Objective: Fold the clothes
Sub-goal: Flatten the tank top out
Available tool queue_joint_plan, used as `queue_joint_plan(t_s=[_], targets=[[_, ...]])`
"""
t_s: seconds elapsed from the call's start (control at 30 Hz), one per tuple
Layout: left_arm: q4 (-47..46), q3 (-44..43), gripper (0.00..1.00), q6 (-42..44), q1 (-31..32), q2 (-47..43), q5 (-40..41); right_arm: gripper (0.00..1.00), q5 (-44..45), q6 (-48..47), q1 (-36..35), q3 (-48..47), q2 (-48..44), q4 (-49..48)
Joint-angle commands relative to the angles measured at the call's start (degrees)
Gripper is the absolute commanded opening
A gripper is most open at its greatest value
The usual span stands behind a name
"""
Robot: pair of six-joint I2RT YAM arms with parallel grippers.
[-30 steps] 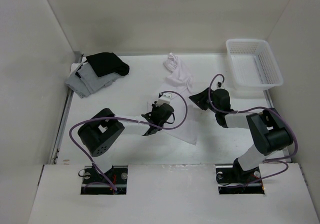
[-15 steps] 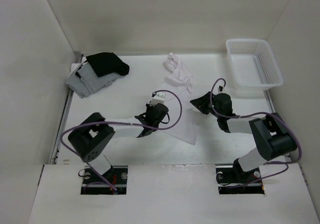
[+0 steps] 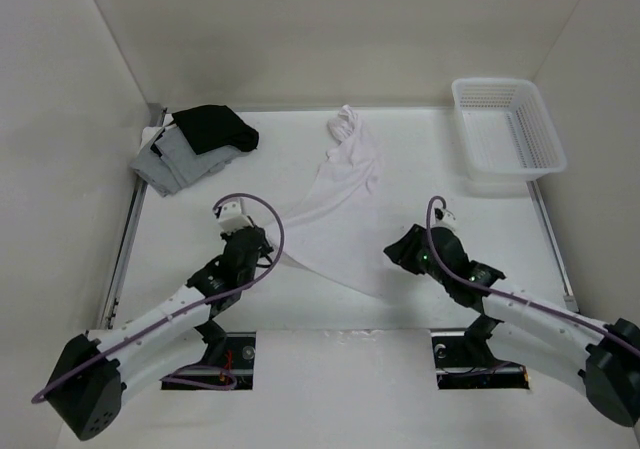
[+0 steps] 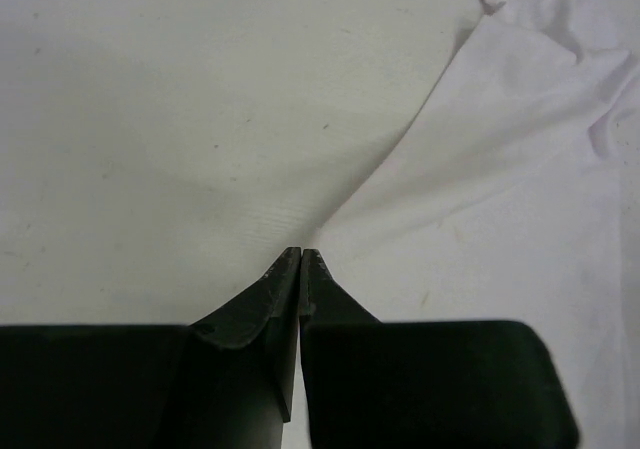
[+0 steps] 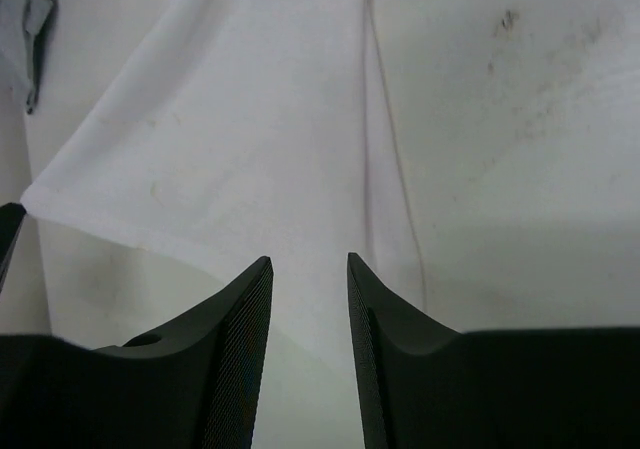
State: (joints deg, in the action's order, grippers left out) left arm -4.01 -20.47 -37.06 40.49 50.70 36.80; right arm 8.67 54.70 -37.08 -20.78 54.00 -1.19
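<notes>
My left arm (image 3: 160,319) is folded, its elbow drawn back and out to the left, reaching from its base forward and toward the middle. At its end, my left gripper (image 4: 302,255) has its two dark fingers (image 4: 262,299) pressed tight together, the tips pinching a corner of the white shirt (image 4: 500,149). My right arm (image 3: 530,319) lies low, reaching in from the right side. My right gripper (image 5: 308,269) points left and down, its fingers standing apart with a clear gap between them.

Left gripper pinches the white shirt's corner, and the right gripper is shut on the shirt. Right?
No. The right gripper is open over the white shirt, holding nothing; the right wrist view shows it. The left gripper does pinch the corner.
</notes>
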Motion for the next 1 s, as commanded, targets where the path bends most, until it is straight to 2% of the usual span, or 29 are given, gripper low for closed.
queue_joint_plan(t_s=[0.0, 0.17, 0.37, 0.7, 0.73, 0.97], targets=[[4.1, 3.2, 0.01, -6.6, -2.7, -6.4, -4.2, 0.41, 9.4, 5.9, -5.0, 1.0, -4.7, 16.8], [4.0, 6.7, 0.02, -8.2, -5.1, -10.2, -8.8, 0.41, 10.3, 15.0, -12.9, 3.3, -6.4, 21.7], [2.3, 8.6, 0.03, -7.9, -6.3, -11.1, -11.2, 0.46, 9.1, 21.1, -22.8, 3.1, -5.0, 20.1], [0.7, 9.0, 0.03, -7.6, -7.0, -11.0, -12.6, 0.43, 5.1, 21.5, -21.9, 7.4, -0.8, 6.5], [0.7, 9.0, 0.03, -7.6, -7.0, -11.0, -12.6, 0.42, 5.0, 21.2, -21.5, 7.8, -0.3, 5.5], [0.7, 7.6, 0.03, -7.5, -7.0, -11.3, -12.6, 0.13, 4.1, 19.8, -20.2, 8.9, 0.0, 1.1]])
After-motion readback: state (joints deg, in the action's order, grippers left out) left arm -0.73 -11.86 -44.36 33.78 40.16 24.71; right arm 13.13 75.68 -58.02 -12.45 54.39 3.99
